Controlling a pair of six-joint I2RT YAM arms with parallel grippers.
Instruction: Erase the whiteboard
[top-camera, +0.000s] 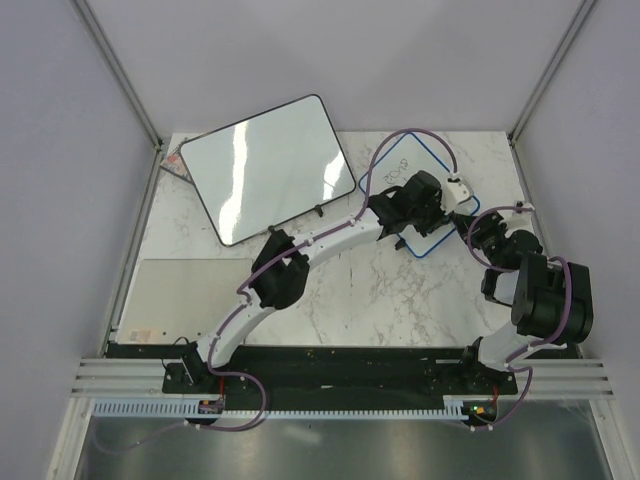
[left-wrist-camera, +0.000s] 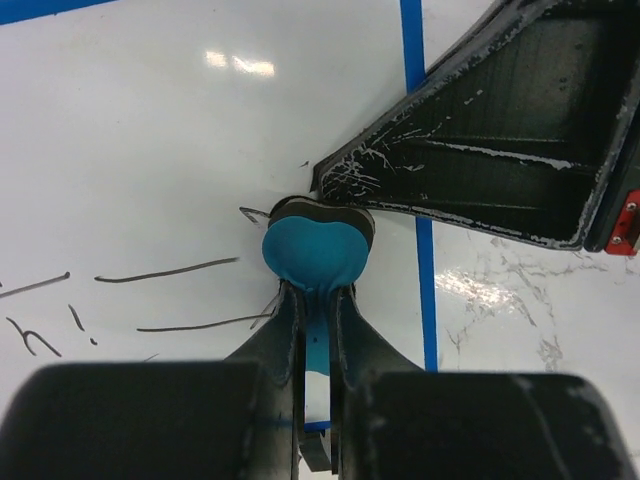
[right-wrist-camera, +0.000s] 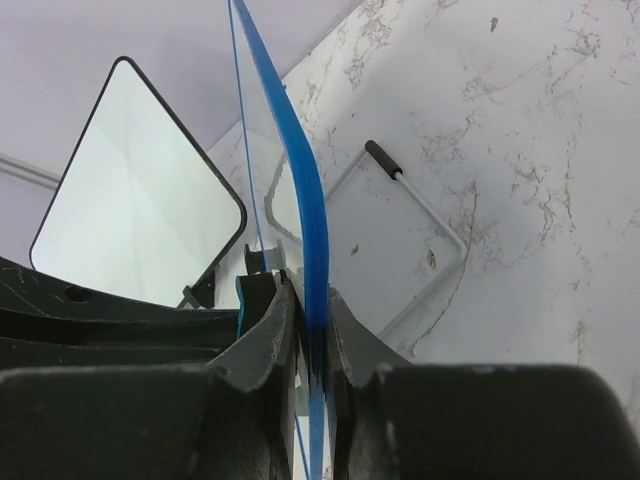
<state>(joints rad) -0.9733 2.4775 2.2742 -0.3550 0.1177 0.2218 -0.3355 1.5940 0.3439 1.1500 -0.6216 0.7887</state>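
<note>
Grip locked both sides: left gripper (left-wrist-camera: 317, 295) squeezed shut on the blue eraser (left-wrist-camera: 315, 250), flat on the whiteboard (left-wrist-camera: 150, 120) at the far right of the table (top-camera: 380, 300), right gripper (right-wrist-camera: 312, 300) clamping its blue frame edge, and the scribbles (left-wrist-camera: 165, 272) stretch sideways just left of the eraser in the left wrist view.

Enclosed by plain pale walls (top-camera: 300, 50) at top, left and right of frame; floored mid-frame with white marble-veined table (top-camera: 400, 310); edged along the bottom by aluminium rails (top-camera: 120, 378).
</note>
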